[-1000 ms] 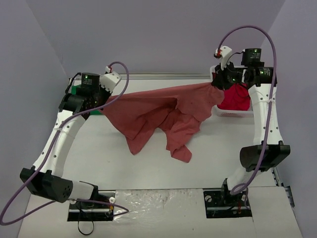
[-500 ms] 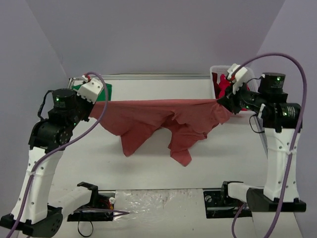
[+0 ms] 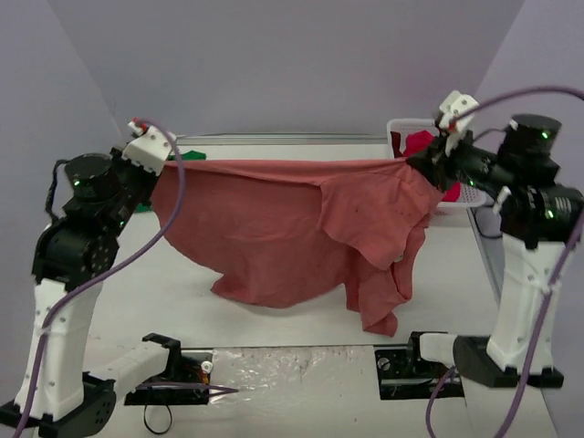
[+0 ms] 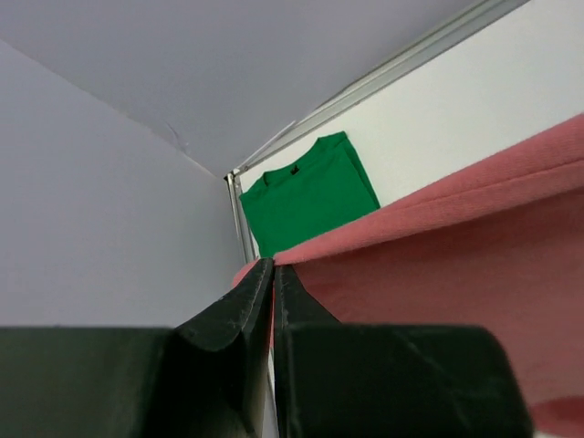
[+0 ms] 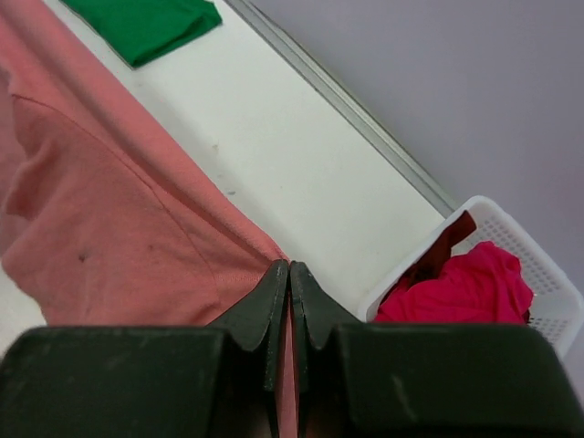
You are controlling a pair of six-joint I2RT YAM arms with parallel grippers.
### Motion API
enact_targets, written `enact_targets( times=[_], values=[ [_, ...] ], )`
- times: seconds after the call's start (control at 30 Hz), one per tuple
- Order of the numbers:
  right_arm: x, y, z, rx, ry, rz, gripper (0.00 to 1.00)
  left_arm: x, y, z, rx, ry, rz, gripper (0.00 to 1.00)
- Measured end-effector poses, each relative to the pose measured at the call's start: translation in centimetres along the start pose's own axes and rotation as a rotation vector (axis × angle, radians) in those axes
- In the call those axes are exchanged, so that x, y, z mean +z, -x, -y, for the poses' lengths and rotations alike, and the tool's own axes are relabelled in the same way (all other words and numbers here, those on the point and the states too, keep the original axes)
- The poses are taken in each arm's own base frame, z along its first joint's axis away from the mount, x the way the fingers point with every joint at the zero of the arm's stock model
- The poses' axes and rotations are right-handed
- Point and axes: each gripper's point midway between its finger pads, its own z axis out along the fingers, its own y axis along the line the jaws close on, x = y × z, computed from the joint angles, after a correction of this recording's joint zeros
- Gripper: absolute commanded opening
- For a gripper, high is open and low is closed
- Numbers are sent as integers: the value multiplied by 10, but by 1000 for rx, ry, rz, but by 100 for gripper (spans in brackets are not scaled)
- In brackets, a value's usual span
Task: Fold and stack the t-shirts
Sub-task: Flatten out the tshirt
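Two colours for the room: white for the flat table [image 3: 292, 327], dull purple-grey for the walls [image 3: 292, 64] behind and at both sides. Along the far edge of the table, a thin metal strip [image 3: 283, 140]. At the near edge, in the middle, a shiny crinkled sheet [image 3: 292, 370].

Up in the air over the middle of the table, the pink t-shirt [image 3: 274, 228], pulled tight along its top edge from one side to the other. Pinched at the left end by the left gripper [image 4: 274, 266], squeezed closed on the cloth. Pinched at the right end by the right gripper [image 5: 289, 267], squeezed just as tight. Hanging down in loose folds, lowest on the right side, close to the near edge, perhaps brushing the table there, hard to tell from above.

Flat in the far left corner, right by the wall, the folded green t-shirt [image 4: 306, 196]. In the far right corner, a white basket [image 5: 547, 315] with crimson t-shirts [image 5: 465, 287] heaped inside.

Narrow white strip of table showing behind the hanging cloth, from the green t-shirt across to the basket, and a wider strip in front of it.
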Motion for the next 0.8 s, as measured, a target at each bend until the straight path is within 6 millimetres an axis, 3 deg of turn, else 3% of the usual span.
enact_targets(
  times=[0.1, 0.17, 0.2, 0.23, 0.27, 0.3, 0.33, 0.43, 0.5, 0.53, 0.63, 0.7, 0.8],
  values=[
    [63, -36, 46, 81, 30, -94, 0, 62, -20, 12, 50, -17, -84, 2],
    [116, -76, 82, 146, 43, -176, 0, 115, -47, 27, 83, -44, -173, 2],
    [147, -107, 99, 187, 49, -231, 4, 137, -56, 32, 94, -51, -200, 3],
    [171, -136, 111, 224, 52, -282, 54, 169, -73, 44, 108, -75, -245, 16],
    [196, -168, 122, 265, 52, -338, 73, 203, -95, 55, 128, -96, -294, 69],
    [218, -200, 132, 291, 50, -387, 78, 233, -119, 66, 152, -115, -351, 87],
    [236, -232, 137, 316, 49, -439, 84, 261, -143, 77, 165, -130, -401, 93],
    [278, -323, 143, 389, 30, -591, 90, 326, -223, 112, 214, -161, -542, 95],
    [294, -353, 134, 406, 47, -635, 90, 339, -264, 129, 247, -184, -617, 94],
    [297, -362, 126, 413, 53, -668, 89, 341, -271, 127, 271, -167, -634, 94],
    [295, -371, 107, 418, 71, -716, 88, 336, -241, 111, 266, -118, -568, 94],
    [284, -367, 99, 425, 76, -729, 88, 321, -217, 95, 255, -82, -519, 94],
    [259, -347, 90, 420, 73, -724, 87, 279, -180, 73, 231, -37, -445, 94]
  ],
)
